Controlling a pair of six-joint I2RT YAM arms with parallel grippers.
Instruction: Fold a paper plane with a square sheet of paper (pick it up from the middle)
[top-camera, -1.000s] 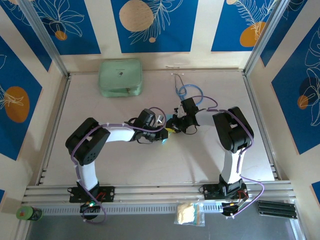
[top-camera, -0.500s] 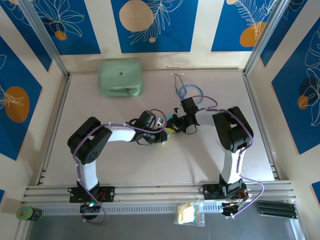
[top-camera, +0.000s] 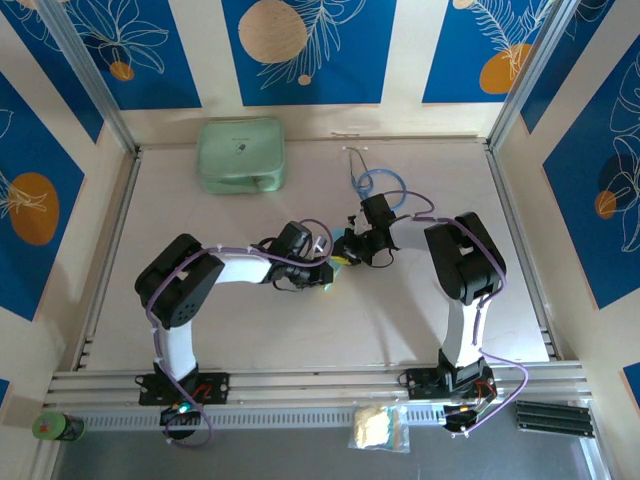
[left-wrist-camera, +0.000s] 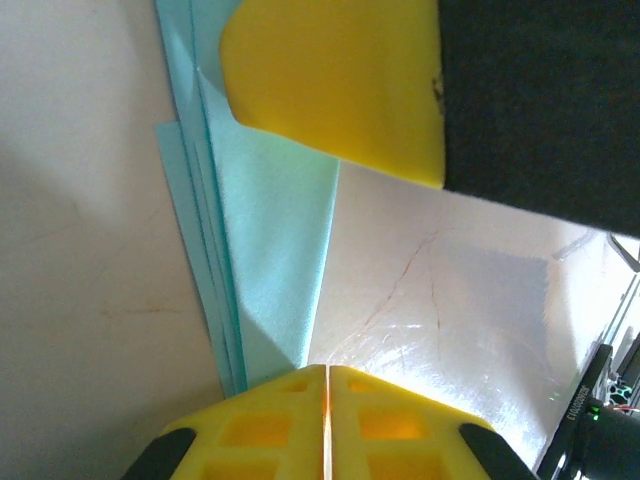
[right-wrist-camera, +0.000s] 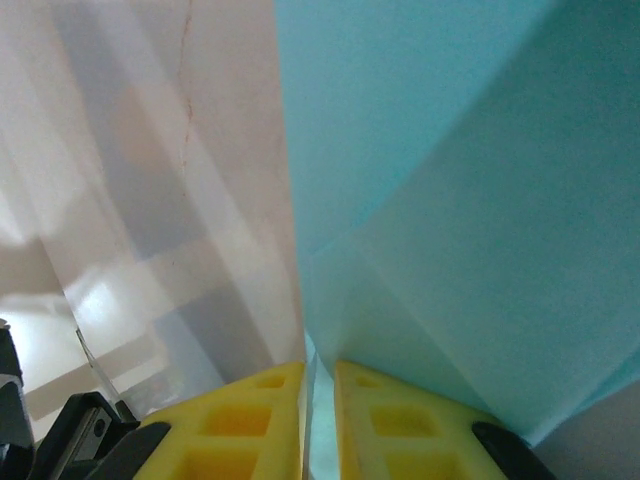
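Observation:
The square sheet of paper (left-wrist-camera: 270, 230) is light blue and folded into narrow stacked layers with a long crease. It lies on the table's middle (top-camera: 328, 282), between the two grippers. My left gripper (left-wrist-camera: 327, 372) is shut, its yellow fingers (left-wrist-camera: 260, 430) pressed together. The paper's edge runs under the left finger. I see nothing between these jaws. My right gripper (right-wrist-camera: 318, 372) is part open at the paper (right-wrist-camera: 450, 200), and a thin blue layer shows in its narrow slot. From above, the left gripper (top-camera: 328, 268) and the right gripper (top-camera: 346, 250) meet tip to tip.
A mint-green case (top-camera: 240, 155) sits at the back left. A blue-tubed stethoscope (top-camera: 377, 181) lies behind the right gripper. On the front rail are a green can (top-camera: 56, 427), a small plastic bag (top-camera: 378, 428) and a black strip (top-camera: 552, 416).
The left arm's elbow has shifted slightly to the right. Both grippers stay together at the paper in the middle.

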